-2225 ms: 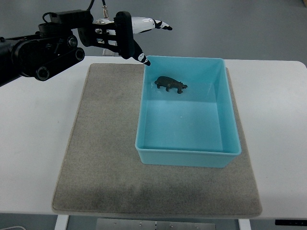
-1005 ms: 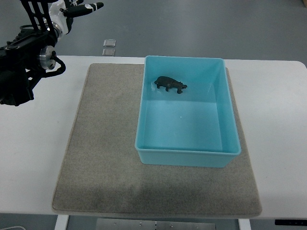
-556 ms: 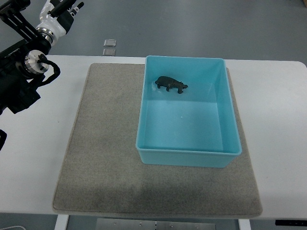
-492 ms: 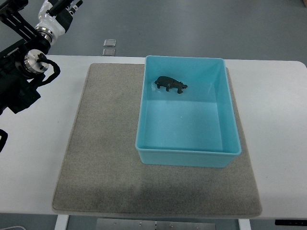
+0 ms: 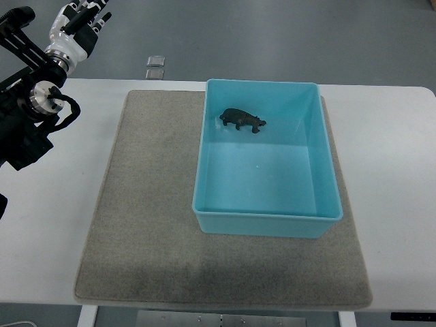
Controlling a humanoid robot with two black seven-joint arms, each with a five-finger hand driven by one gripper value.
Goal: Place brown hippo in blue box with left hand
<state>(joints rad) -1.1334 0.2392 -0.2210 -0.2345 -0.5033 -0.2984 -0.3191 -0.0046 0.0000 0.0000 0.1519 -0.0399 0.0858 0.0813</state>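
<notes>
Hippo sits in the box, arm clear at the far left

Hippo (image 5: 242, 120) stands upright on the floor of the blue box (image 5: 267, 218), in the far left corner region, close to the far wall and near the left wall, touching neither as far as the view shows. The box rests on a grey mat (image 5: 146, 204) laid over a white table (image 5: 388, 170).

The left hand (image 5: 77, 24) is up in the top left corner of the view, well apart from the box, its fingers loose and holding nothing. The right arm does not show.

Judged from how things lie, the placing looks done, so little remains to go wrong. The main risk would be the left arm sweeping across the mat on some later move and clipping the box's near-left rim, which could shove the box or tip the toy onto its side. The hippo's narrow legs suggest it would topple easily from a jolt.
</notes>
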